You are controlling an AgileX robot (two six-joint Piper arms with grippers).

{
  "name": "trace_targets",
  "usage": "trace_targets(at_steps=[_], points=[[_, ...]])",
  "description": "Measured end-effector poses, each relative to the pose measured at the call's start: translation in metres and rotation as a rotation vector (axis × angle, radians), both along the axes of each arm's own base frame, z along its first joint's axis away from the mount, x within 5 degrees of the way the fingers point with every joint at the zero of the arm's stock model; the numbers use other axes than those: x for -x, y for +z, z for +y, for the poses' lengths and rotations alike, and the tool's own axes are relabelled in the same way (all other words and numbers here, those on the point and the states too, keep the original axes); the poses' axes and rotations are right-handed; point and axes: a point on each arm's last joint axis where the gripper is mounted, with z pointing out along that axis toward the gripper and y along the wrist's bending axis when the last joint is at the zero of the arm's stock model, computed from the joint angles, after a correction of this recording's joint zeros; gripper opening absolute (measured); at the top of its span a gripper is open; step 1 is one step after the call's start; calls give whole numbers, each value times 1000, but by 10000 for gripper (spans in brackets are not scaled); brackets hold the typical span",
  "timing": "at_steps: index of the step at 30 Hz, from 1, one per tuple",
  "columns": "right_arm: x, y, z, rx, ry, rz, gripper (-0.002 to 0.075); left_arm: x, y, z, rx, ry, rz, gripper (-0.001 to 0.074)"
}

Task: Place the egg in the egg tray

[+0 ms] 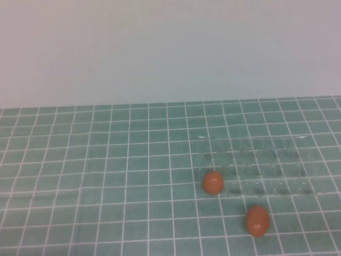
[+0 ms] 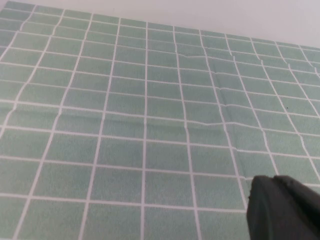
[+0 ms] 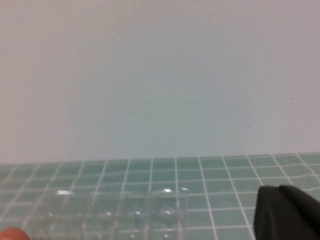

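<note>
Two orange-brown eggs look alike. One egg (image 1: pixel 212 182) is at the near left corner of the clear egg tray (image 1: pixel 266 160); I cannot tell whether it sits in a cup. The other egg (image 1: pixel 257 221) lies on the green checked cloth just in front of the tray. Neither arm shows in the high view. My left gripper (image 2: pixel 272 181) is shut and empty over bare cloth. My right gripper (image 3: pixel 277 190) is shut and empty, with the tray (image 3: pixel 115 210) ahead of it and an egg's edge (image 3: pixel 12 234) at the frame corner.
A green cloth with a white grid (image 1: pixel 106 176) covers the table. A plain pale wall (image 1: pixel 170 48) stands behind it. The cloth shows a few creases (image 2: pixel 225 122) in the left wrist view.
</note>
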Motion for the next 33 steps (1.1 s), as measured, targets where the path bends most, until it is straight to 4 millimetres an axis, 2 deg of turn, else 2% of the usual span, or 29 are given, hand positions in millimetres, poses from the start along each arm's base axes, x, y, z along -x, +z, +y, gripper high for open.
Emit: trace_targets(at_steps=[5,7,11,16,22,28,33], points=[[0,2,0,-192,4,-7,-2,0,0,0,0,0,0,-1],[1,3,2,-204,20,30,-2,0,0,0,0,0,0,-1],[6,20,6,-125,61,66,-2,0,0,0,0,0,0,-1],[13,45,7,-63,83,31,-2,0,0,0,0,0,0,-1],[22,71,12,113,145,90,-2,0,0,0,0,0,0,-1],[13,99,20,340,288,273,-2,0,0,0,0,0,0,-1],[-6,117,34,355,482,395,-2,0,0,0,0,0,0,-1]])
